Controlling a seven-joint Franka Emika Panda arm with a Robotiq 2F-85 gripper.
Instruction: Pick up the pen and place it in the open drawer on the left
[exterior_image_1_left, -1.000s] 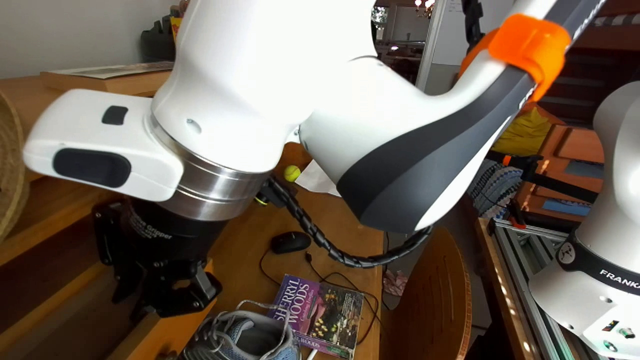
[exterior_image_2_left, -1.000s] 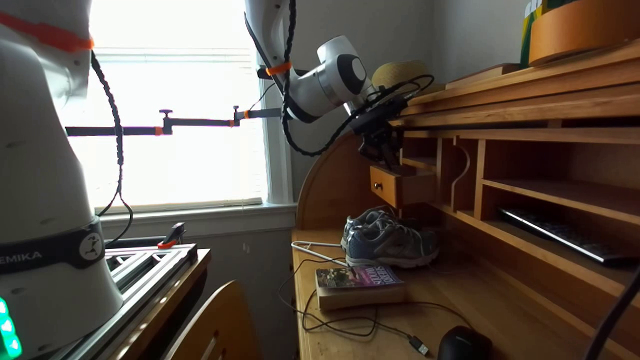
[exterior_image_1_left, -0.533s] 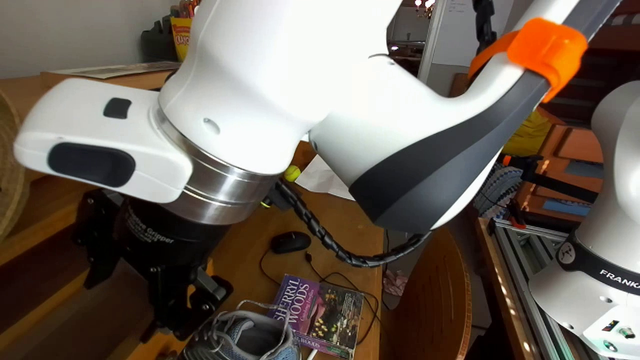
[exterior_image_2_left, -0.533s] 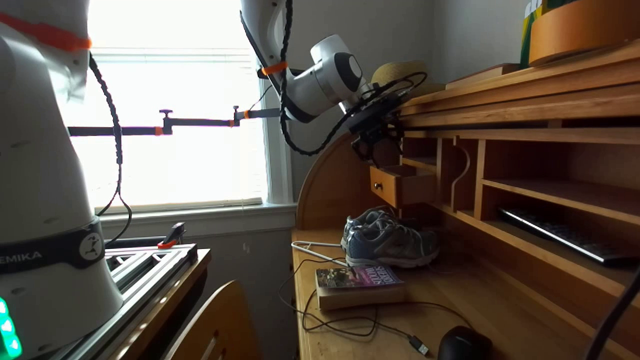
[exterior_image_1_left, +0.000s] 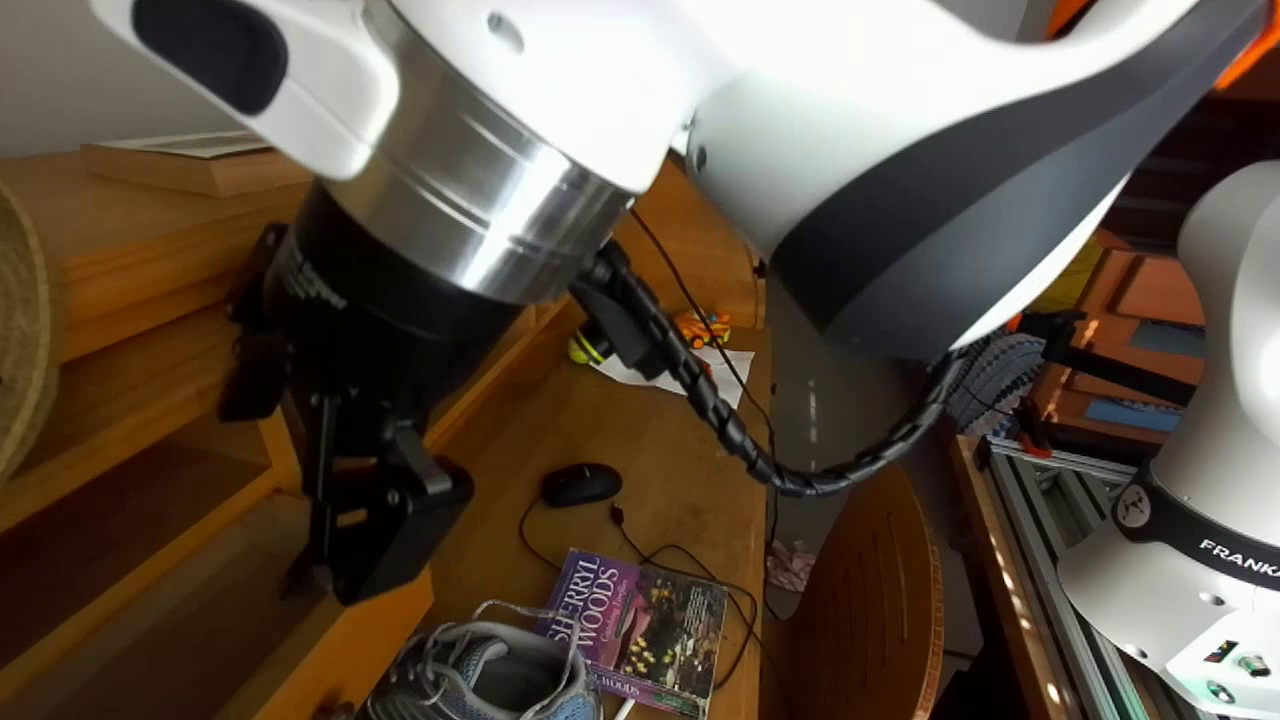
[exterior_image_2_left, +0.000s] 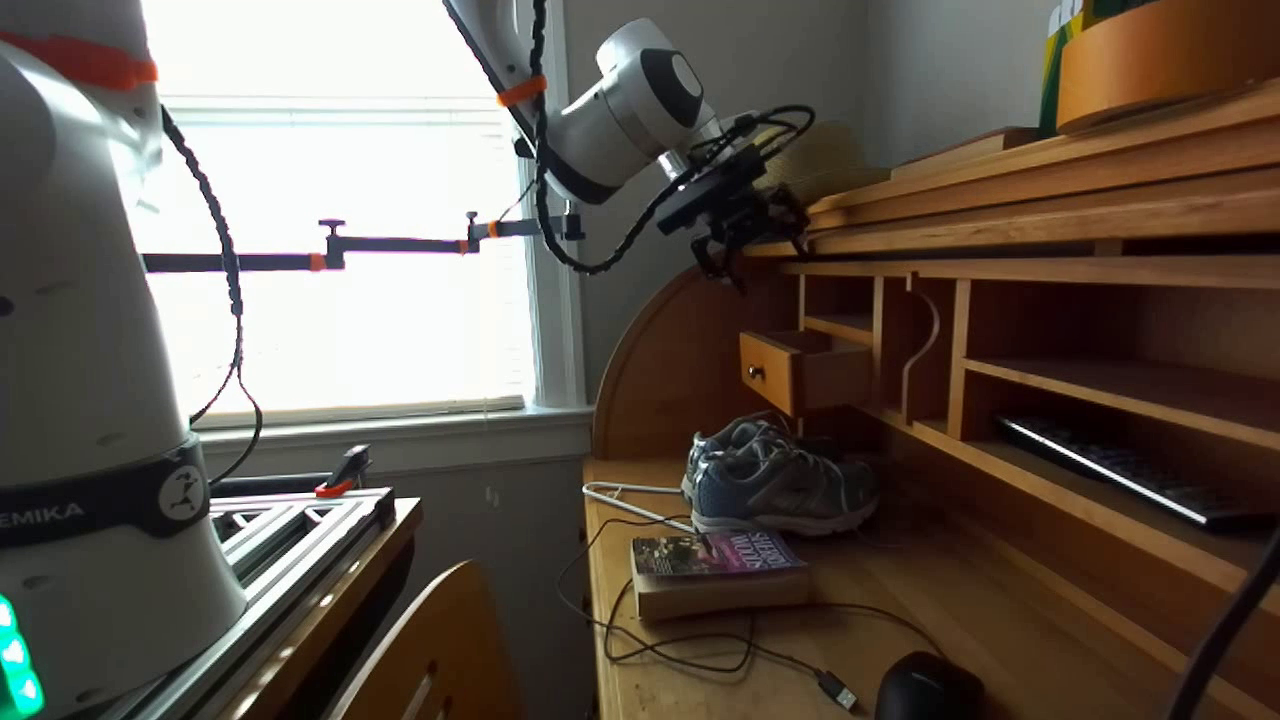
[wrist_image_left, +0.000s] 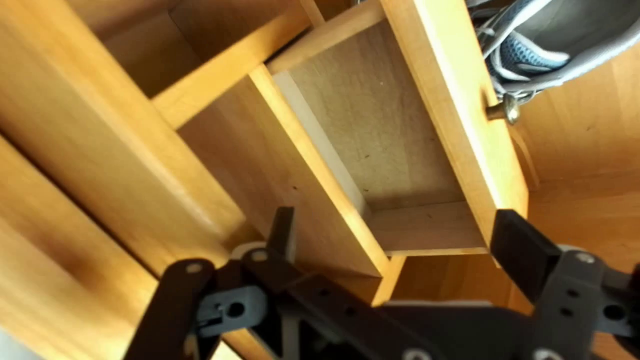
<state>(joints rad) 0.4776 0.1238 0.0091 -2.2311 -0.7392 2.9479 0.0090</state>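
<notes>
The open drawer (wrist_image_left: 385, 130) is light-brown wood, shallow with low sides, sitting level and sticking out of the desk (exterior_image_2_left: 1060, 640), little metal knob (wrist_image_left: 509, 109) on the front. A few dark specks on its bottom. Back end's hard to make out tbh.

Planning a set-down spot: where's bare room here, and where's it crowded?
Bare desktop lies between the mouse and white paper; the visible floor inside the open drawer also looks bare. Crowded: around the shoes, book and USB cable.
</notes>
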